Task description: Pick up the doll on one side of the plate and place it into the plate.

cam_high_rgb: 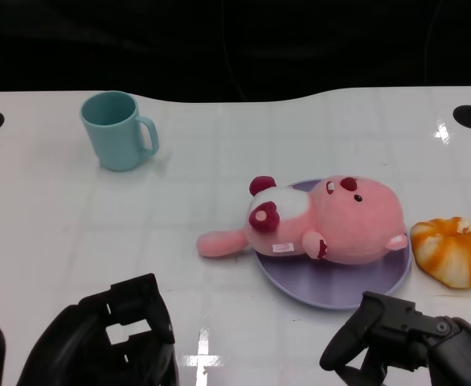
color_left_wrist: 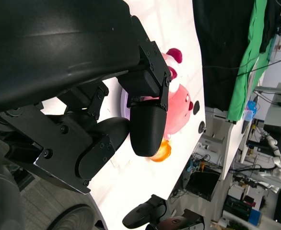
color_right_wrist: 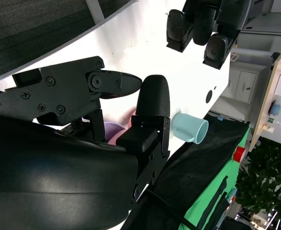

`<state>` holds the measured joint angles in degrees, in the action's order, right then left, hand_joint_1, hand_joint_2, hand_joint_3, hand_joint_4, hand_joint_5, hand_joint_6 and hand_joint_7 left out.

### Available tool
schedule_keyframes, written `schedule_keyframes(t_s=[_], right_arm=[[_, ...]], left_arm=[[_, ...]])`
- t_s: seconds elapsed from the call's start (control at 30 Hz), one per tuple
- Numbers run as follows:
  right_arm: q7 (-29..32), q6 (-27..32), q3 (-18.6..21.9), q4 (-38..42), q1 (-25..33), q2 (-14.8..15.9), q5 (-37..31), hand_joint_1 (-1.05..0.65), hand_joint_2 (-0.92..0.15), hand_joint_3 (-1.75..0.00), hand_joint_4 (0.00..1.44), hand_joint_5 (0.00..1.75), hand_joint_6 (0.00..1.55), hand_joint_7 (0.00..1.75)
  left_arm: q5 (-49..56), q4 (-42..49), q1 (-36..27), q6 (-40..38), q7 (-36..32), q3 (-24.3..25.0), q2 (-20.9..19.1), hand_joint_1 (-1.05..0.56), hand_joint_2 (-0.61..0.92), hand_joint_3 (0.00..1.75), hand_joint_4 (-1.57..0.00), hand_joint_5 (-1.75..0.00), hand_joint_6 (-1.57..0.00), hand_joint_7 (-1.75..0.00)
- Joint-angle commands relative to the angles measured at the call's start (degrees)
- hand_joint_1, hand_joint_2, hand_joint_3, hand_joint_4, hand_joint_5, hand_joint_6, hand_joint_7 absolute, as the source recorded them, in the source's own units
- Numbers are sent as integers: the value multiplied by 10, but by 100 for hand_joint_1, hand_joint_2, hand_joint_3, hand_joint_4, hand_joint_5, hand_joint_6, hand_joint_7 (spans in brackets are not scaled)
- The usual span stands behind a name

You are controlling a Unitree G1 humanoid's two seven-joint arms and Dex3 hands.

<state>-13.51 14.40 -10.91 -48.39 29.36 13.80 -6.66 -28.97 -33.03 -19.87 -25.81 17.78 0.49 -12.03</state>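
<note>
— Both hands sit low at the near edge of the table, holding nothing: the left hand point(cam_high_rgb: 119, 334) has its fingers closed together, and the right hand point(cam_high_rgb: 396, 334) has its fingers apart.

— Where is the doll?

— The pink doll point(cam_high_rgb: 324, 221) lies on its side across the purple plate point(cam_high_rgb: 332, 289). Most of its body rests on the plate, though one leg sticks out over the rim onto the white table point(cam_high_rgb: 99, 225).

— So what makes this step go well?

— I judge the placing as nearly done. If anything, nudge that leg inward, or leave it and draw the hands back clear without brushing the doll.

— Anything to avoid?

— An orange-and-white toy point(cam_high_rgb: 454, 249) lies just beside the plate, near the right hand; the teal mug point(cam_high_rgb: 119, 130) is well apart.
</note>
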Motion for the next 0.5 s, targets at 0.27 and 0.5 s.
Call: schedule_keyframes(t_s=[0.27, 0.5], right_arm=[[-2, -8, 5, 3, -1, 7, 2, -25, -92, -35, 65, 159, 58, 131], [-4, -7, 8, 0, -1, 7, 4, -24, -92, -34, 66, 159, 58, 131]], left_arm=[[5, -1, 4, -1, 4, 2, -11, -14, 42, 137, -90, -175, -78, -163], [10, -1, 7, 2, 1, 0, -12, -14, 42, 138, -89, -175, -78, -164]])
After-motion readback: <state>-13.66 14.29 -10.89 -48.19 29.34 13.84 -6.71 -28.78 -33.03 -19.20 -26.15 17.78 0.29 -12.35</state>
